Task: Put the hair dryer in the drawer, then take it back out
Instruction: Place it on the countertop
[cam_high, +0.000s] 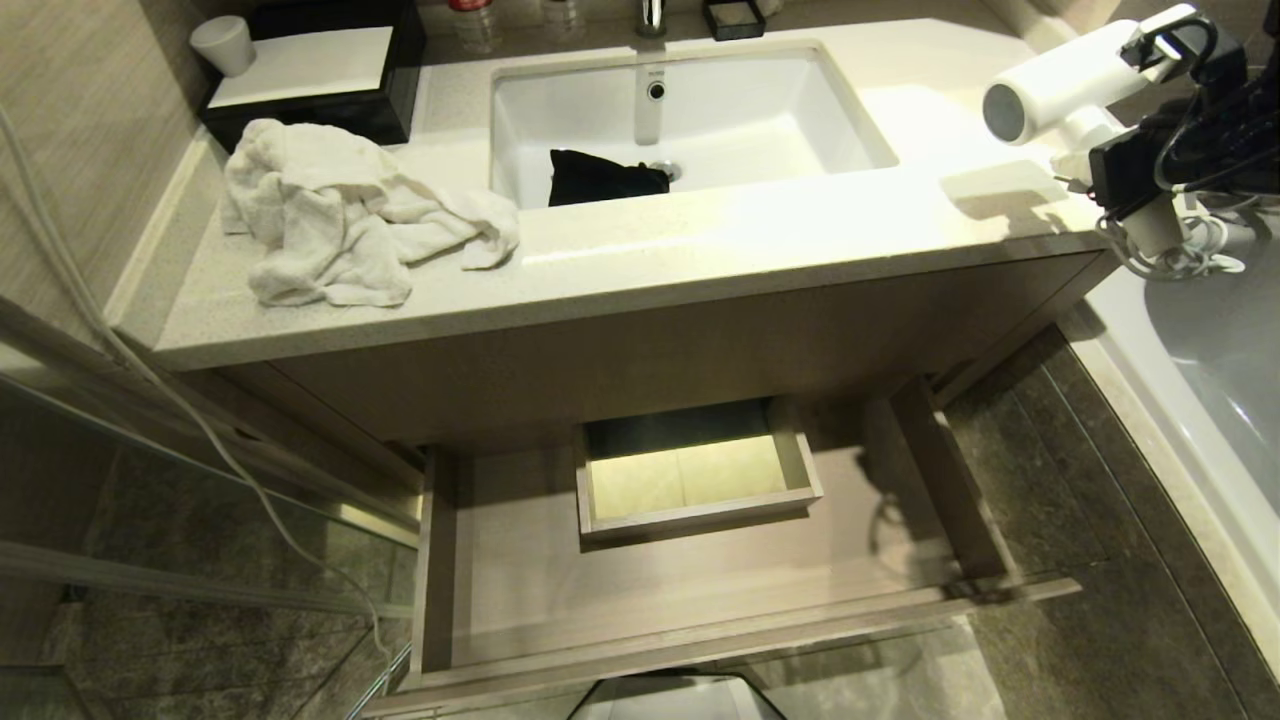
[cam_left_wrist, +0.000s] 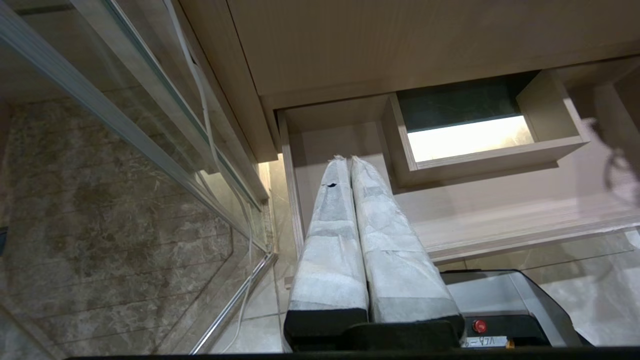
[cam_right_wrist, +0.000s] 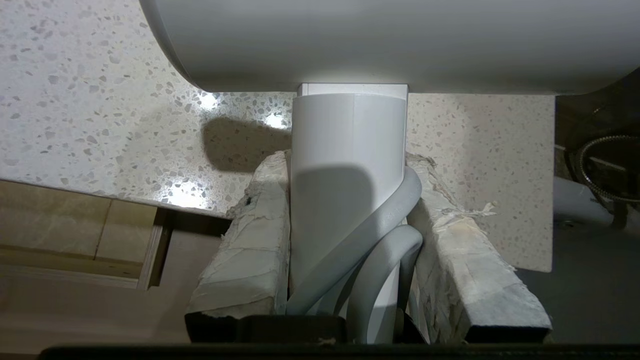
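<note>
While the drawer (cam_high: 700, 590) stands pulled fully out beneath the vanity counter (cam_high: 700, 250), nothing lies on its wood-grain floor; only the boxed rectangular cutout (cam_high: 697, 470) rises at its mid-back. The hair dryer (cam_high: 1065, 85) is not in the drawer. It is held in the air above the counter's right end, near the front right corner, barrel roughly level with its round grey end facing toward the sink (cam_high: 690, 120).

The right gripper (cam_right_wrist: 350, 210) is clamped on the dryer's slim handle, one padded finger (cam_right_wrist: 250, 240) pressed to each side. Loops of the white cord (cam_right_wrist: 380, 235) are trapped against the handle between the fingers, and more cord hangs below the gripper off the counter's right edge in the head view. In the right wrist view the speckled counter surface lies under the dryer, apart from it, with the dryer's shadow cast on it.

The left gripper (cam_left_wrist: 350, 165) is parked low in front of the drawer's left end, fingers pressed together, holding nothing.

On the counter's left portion lies a crumpled white towel (cam_high: 340, 210), reaching to the sink's left rim. A black tray (cam_high: 320, 70) with a white cup (cam_high: 225, 45) sits at the back left corner. A dark cloth item (cam_high: 600, 178) lies in the sink basin by the drain.
</note>
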